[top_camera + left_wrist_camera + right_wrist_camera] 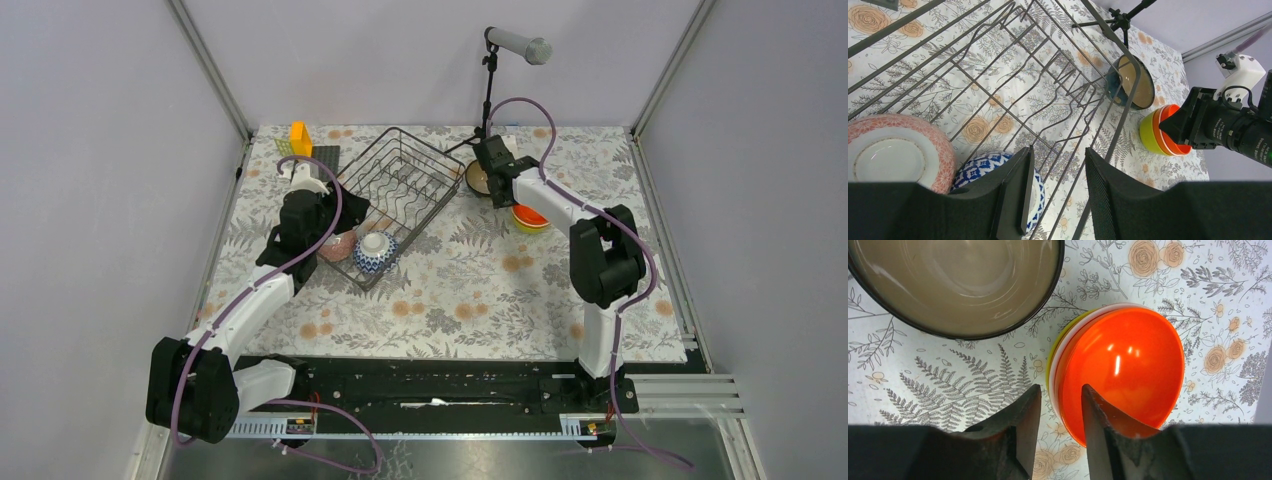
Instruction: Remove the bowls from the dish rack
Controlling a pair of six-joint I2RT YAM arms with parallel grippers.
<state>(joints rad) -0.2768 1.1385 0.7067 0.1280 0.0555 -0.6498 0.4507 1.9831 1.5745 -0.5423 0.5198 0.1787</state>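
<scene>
Upper centre of the overhead view, the dish rack [400,170] sits on the floral tabletop [480,290], with the pink speckled bowl [893,150] and the blue-and-white bowl [983,167] in its lower-left end. The left pincer [1058,155] hangs over them, half open and empty. Right of the rack, the teal bowl [958,280] stands beside an orange bowl [1128,370] nested in a yellow-green bowl [1148,135]. The right pincer [1060,390], partly open, straddles that stack's rim; whether it touches, I cannot tell.

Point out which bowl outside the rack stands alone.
The teal bowl with the beige inside, beside the rack. The others outside are nested in one stack: an orange bowl on top, a yellow-green bowl at the bottom.
</scene>
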